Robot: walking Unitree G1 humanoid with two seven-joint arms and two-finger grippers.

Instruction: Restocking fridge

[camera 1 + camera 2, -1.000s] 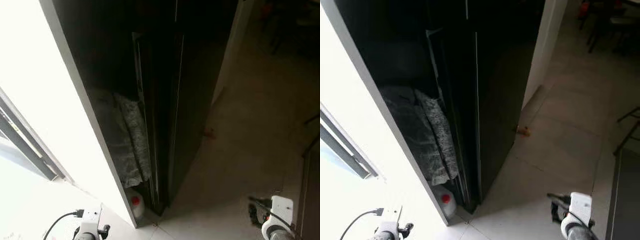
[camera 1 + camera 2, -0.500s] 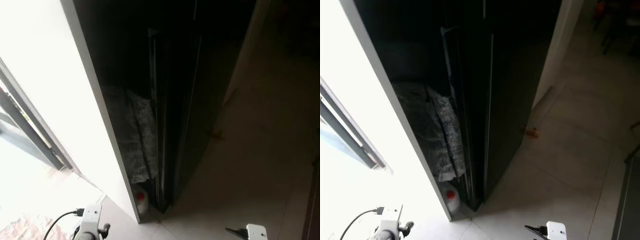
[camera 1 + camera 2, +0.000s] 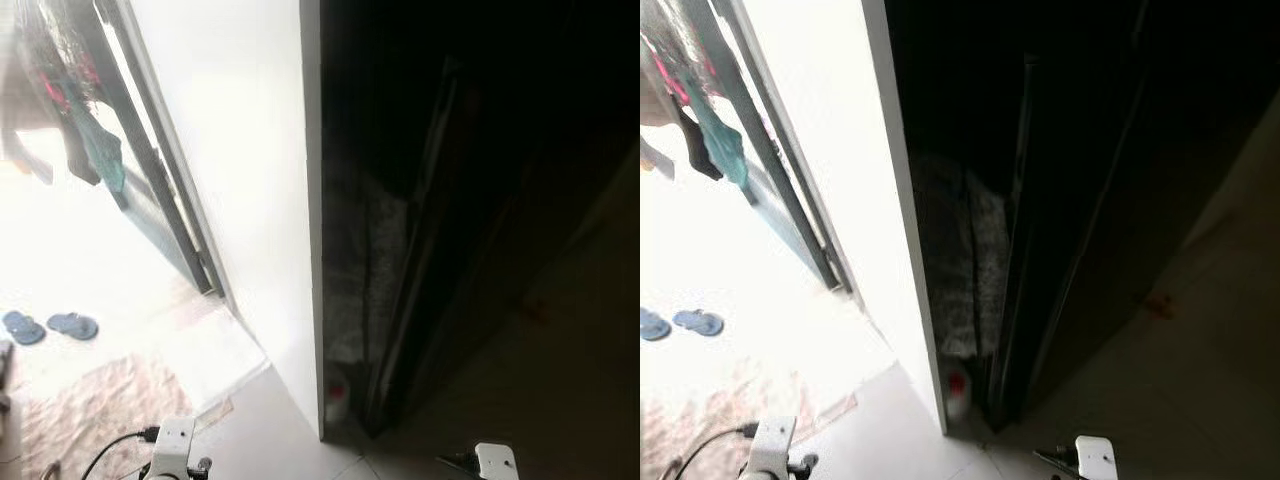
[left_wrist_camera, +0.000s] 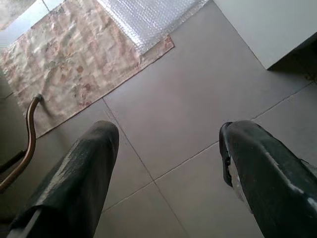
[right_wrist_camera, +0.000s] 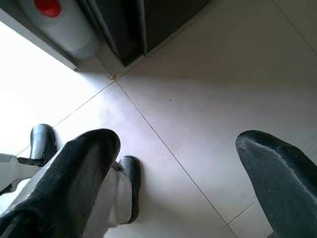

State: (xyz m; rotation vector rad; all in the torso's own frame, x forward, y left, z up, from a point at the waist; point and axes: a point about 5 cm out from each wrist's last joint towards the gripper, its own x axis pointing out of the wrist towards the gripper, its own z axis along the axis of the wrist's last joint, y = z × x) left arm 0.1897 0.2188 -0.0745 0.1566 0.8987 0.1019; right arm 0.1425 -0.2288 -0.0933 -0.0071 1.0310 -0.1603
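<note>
The head camera is looking down along a white wall edge [image 3: 902, 240] that is dividing a bright doorway area from a very dark recess. In that recess a tall black fridge [image 3: 1110, 200] is standing, its dark doors closed as far as can be told in the shade. Between the white wall and the fridge's side a grey mottled cloth [image 3: 960, 265] is hanging, and beneath it a white plastic jug with a red cap [image 5: 64, 22] is sitting on the floor, just beside the fridge's lower corner.

Both arms are hanging low at the robot's sides. The left gripper [image 4: 166, 163] is pointing down at pale grey floor tiles [image 4: 198, 104], its jaws standing wide apart and holding nothing; a faded patterned rug [image 4: 74, 54] and a sheet of bubble wrap [image 4: 148, 15] are lying near it. The right gripper [image 5: 183, 173] is also hanging over the tiles, jaws wide and empty, near the jug.

To the left, a pair of blue slippers [image 3: 48, 326] is lying in strong daylight, and clothes [image 3: 85, 130] are hanging above.
</note>
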